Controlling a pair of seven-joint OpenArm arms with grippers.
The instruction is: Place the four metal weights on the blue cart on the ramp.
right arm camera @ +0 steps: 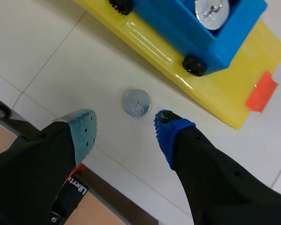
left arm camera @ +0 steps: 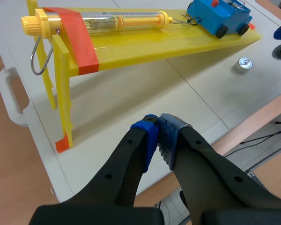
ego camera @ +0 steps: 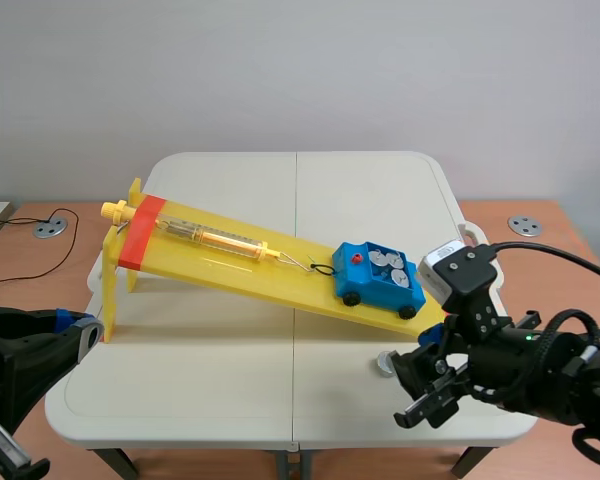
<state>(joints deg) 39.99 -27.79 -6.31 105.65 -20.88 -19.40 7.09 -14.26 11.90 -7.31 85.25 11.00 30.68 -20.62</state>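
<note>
From the scene view, I judge the last pick is still to be made. The blue cart (ego camera: 378, 278) sits near the low end of the yellow ramp (ego camera: 230, 262) with silver discs already in its open top, though I can't count them surely. One loose weight (ego camera: 385, 362) lies flat on the white table (ego camera: 230, 390), just off the ramp's low edge. My right gripper (ego camera: 425, 395) hangs just beside it, on the side toward me. My left gripper (ego camera: 80, 325) sits well apart at the table's near left corner.

In the left wrist view the left fingers are pressed together, blue pads touching, with nothing between them. Ahead stands the ramp, glossy hard plastic on thin legs, with a red band (left arm camera: 79, 44) across its high end. A clear-tubed spring scale (left arm camera: 117, 21) is hooked to the cart.

In the right wrist view the right fingers are spread wide and empty, one pad grey-green and one blue. The weight lies just ahead of the gap, not yet between the pads. It is a small, low, round disc of bright metal, smooth-faced, and I'd expect it to be slippery and hard to get under. Next I'd advance slightly, drop until the pads flank its rim, then close squarely. The boxy, black-wheeled cart may roll if nudged.
</note>
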